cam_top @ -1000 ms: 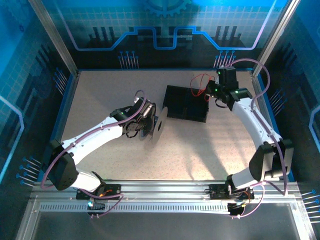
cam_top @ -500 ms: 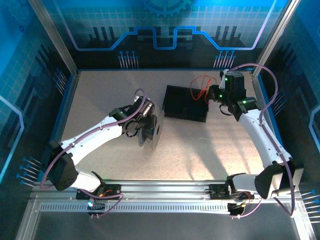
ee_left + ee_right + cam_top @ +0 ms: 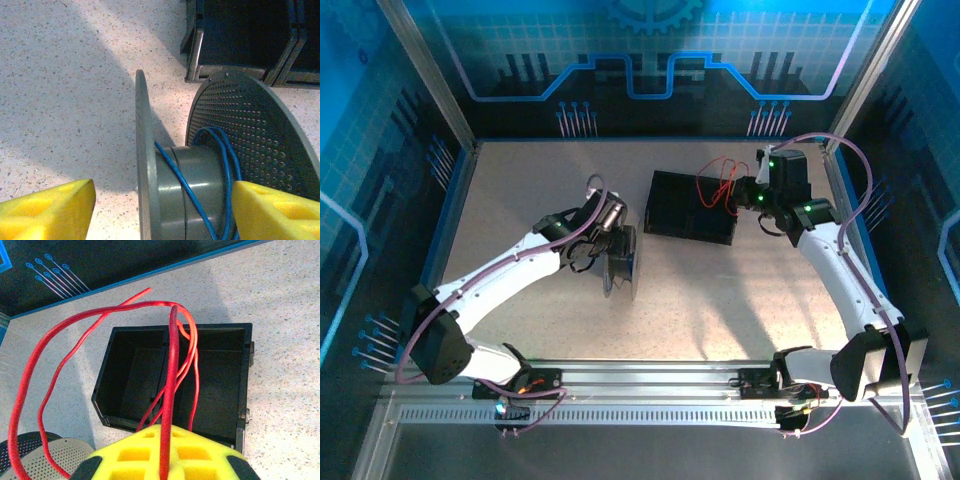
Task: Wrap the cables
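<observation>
The red wire [image 3: 172,365] and blue wire [image 3: 183,181] are bright. The box [image 3: 220,329] is black, the reel [image 3: 260,140] grey with tiny dots, the table [image 3: 75,75] speckled.

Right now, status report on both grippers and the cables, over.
Left gripper open, astride spool. Right gripper shut on red cable. Blue cable wound on spool. Black bin beneath red loops.

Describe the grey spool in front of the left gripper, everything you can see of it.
The grey spool looks like plastic: a smooth round core between two thin disc flanges, one perforated with small holes. It stands on its flange edges on the speckled table, near the black box. Loose turns of blue cable lie around the core. The left gripper straddles it, jaws open.
</observation>
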### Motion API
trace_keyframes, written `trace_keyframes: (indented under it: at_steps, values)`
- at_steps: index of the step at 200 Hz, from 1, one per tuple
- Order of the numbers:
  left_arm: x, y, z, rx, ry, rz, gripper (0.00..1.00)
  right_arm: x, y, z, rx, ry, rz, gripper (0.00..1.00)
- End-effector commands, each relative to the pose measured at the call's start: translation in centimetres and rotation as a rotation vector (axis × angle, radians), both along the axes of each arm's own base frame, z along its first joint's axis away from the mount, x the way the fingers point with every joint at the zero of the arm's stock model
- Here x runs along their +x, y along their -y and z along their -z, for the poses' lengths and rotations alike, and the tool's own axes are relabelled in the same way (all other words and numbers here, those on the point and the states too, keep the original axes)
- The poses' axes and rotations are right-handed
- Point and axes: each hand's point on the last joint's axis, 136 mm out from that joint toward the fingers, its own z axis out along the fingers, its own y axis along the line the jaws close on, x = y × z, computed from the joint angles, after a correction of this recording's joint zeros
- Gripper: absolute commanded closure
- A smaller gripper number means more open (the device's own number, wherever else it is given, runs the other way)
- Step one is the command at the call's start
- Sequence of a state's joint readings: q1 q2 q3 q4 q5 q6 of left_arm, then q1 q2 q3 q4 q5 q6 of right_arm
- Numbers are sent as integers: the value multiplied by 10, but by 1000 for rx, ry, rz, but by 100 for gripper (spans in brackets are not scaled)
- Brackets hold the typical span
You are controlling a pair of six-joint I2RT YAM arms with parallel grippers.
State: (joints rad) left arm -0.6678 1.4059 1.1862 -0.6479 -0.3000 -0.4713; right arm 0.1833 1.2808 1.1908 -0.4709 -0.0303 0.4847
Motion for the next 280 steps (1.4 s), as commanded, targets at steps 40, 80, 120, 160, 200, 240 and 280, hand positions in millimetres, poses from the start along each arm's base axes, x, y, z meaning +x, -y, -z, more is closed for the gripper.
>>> trace_keyframes:
  at_steps: [40,80,120,160,200,240,280]
  values:
    - [-2,-4,-43,-36,88,-3,13,-10,-8,-5,13,24,-45,100]
    - [-3,-8,-49,-40,102,-11,8,-12,-9,-4,15,23,-50,100]
    - [-4,-10,-57,-51,119,-17,6,-16,-13,-8,25,32,-74,100]
    - [-14,-2,-99,-188,206,29,1,-37,-38,-25,48,122,-232,100]
    - [-29,29,-154,-411,272,165,0,-71,-71,-40,40,234,-401,100]
    - [-31,62,-169,-506,240,272,2,-98,-88,-46,-13,306,-481,100]
    - [-25,88,-148,-535,150,312,22,-108,-91,-50,-25,331,-481,100]
